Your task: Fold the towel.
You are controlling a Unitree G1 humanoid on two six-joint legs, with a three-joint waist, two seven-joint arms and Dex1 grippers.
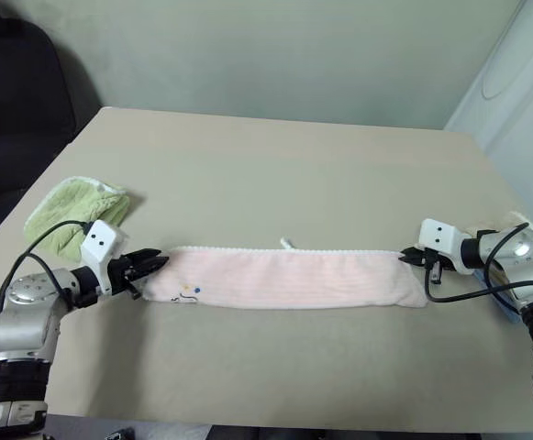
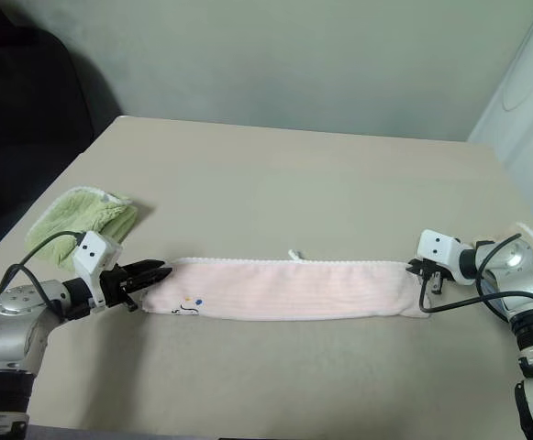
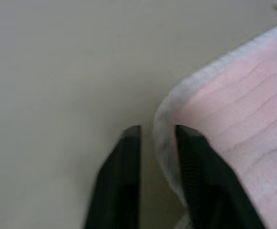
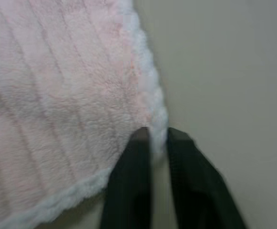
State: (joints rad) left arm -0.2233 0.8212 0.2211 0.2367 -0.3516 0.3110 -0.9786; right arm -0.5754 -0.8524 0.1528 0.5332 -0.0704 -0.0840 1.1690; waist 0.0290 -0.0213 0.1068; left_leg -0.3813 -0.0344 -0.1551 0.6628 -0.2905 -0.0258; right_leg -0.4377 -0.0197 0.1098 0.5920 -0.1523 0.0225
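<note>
Here the towel (image 1: 284, 278) lies as a long folded strip across the table (image 1: 294, 165), the left gripper (image 3: 156, 133) and right gripper (image 4: 156, 134) each narrowly parted around an end's edging; a green towel (image 1: 75, 213) sits far left

towel (image 4: 57, 95): pale pink ribbed terry, white scalloped edging, lying on the table (image 4: 233, 71)
right gripper (image 4: 158, 136): two black fingers (image 4: 128, 186) at the towel's corner, slightly parted
contact: the white edging seems to sit between the fingertips, though it is blurred
</note>
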